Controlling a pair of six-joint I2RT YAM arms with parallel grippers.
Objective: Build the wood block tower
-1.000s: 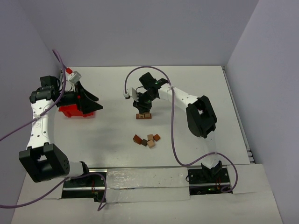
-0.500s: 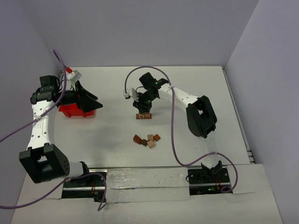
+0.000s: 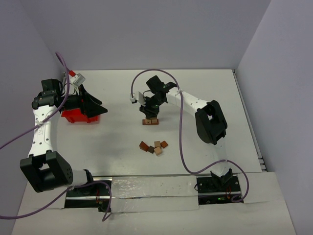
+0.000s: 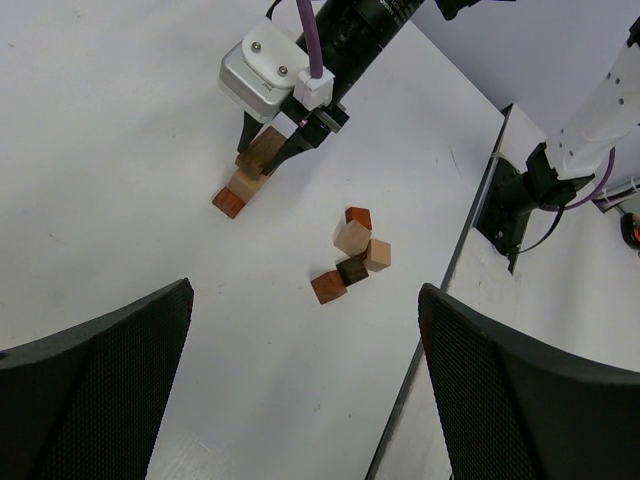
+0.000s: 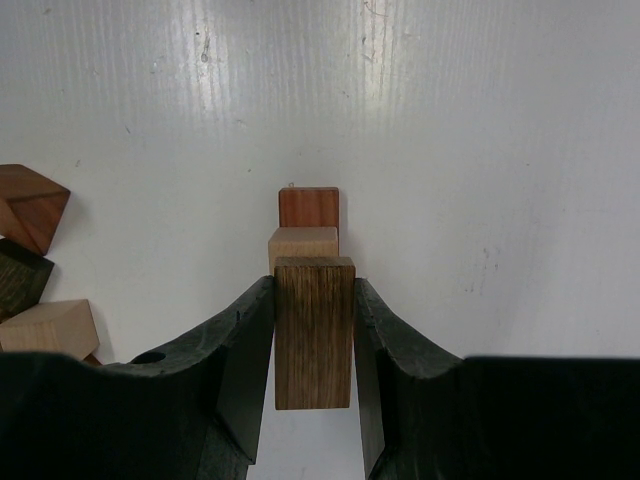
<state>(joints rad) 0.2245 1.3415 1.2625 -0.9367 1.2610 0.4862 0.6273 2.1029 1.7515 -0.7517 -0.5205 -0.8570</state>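
The wood block tower (image 3: pixel 150 121) stands mid-table as a reddish-brown bar (image 5: pixel 308 207) with a tan block (image 5: pixel 303 243) on it. My right gripper (image 5: pixel 314 292) is shut on a dark brown block (image 5: pixel 314 340), held directly over the tan block; whether they touch I cannot tell. From the left wrist view, the tower (image 4: pixel 238 192) sits under the right gripper (image 4: pixel 270 160). Several loose wood blocks (image 3: pixel 154 146) lie in a cluster nearer the arm bases, also seen as wood blocks (image 4: pixel 350 255). My left gripper (image 3: pixel 93 105) is open and empty, far to the left; its fingers (image 4: pixel 100 380) frame bare table.
A red plastic bin (image 3: pixel 76 116) sits at the left, partly under my left gripper. The right arm's purple cable (image 3: pixel 181 142) loops across the table to the right of the loose blocks. Walls close in the table on the left, back and right.
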